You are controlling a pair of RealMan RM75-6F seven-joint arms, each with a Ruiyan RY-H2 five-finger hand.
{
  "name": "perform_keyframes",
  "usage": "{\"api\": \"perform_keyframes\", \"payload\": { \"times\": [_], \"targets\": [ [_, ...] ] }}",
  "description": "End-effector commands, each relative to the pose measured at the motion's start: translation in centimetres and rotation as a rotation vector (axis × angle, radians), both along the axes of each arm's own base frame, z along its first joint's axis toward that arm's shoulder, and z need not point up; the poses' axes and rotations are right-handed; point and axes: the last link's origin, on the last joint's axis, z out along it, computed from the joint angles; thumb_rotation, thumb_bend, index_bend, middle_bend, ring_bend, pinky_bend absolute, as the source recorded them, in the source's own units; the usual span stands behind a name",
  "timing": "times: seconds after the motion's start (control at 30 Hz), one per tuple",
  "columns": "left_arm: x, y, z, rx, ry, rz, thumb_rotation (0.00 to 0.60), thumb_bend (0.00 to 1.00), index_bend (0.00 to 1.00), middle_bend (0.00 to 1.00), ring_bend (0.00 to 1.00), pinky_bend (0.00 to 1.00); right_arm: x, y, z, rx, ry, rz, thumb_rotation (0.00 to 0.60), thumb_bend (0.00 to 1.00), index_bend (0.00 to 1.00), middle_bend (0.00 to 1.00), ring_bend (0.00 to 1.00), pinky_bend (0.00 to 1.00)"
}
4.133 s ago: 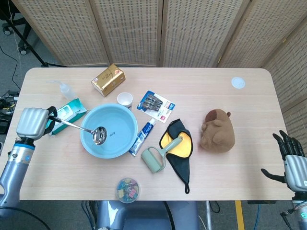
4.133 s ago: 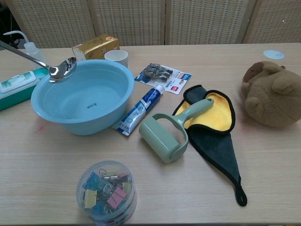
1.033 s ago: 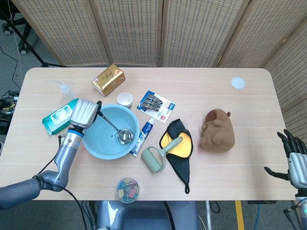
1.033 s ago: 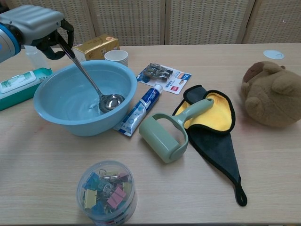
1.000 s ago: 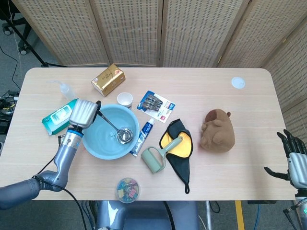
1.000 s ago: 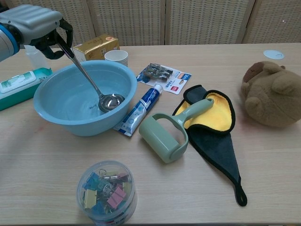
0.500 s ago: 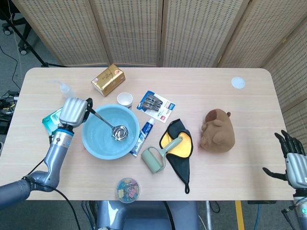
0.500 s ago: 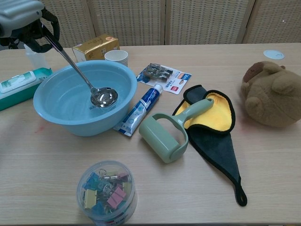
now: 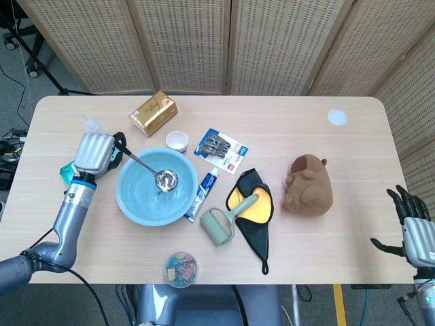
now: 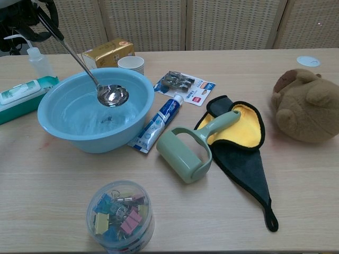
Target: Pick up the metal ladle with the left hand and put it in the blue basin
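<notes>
Left hand sits at the left of the head view, just beside the left rim of the blue basin. Its fingers are closed around the top of the ladle handle. In the chest view the same hand shows only partly, in the upper left corner.

The ladle slopes down from the hand toward the middle of the basin. Its bowl hangs inside the basin's outline; the chest view shows it at about rim height, apart from the basin floor.

Right hand is at the lower right edge of the head view, off the table edge, fingers spread and holding nothing.

Other items in the head view:
- wet-wipes pack, mostly hidden behind the left hand
- squeeze bottle, upper left
- gold box above the basin
- paper cup just beside the basin's upper rim
- clip card right of the cup
- toothpaste tube touching the basin's right side
- green lint roller lying on a black and yellow cloth, centre
- brown plush toy, right of centre
- tub of binder clips, bottom edge
- white disc, upper right
</notes>
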Motion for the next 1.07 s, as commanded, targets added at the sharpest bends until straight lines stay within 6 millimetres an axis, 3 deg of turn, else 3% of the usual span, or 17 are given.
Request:
{"api": "perform_keyframes", "payload": {
  "times": [0.03,1.07],
  "targets": [
    [0.1,-0.1,0.5,0.007,-0.008,-0.002,0.600,0.62,0.92,0.95,0.80,0.73,0.0,0.0,0.0,0.001,0.000,0.002,0.600,0.00,0.00,0.00,0.00,0.00],
    [1.1,-1.7,4.1,0.013,-0.113,-0.006,0.600,0.62,0.92,0.95,0.80,0.73,0.7,0.3,0.0,0.002,-0.003,0.027,0.600,0.00,0.00,0.00,0.00,0.00]
  ]
}}
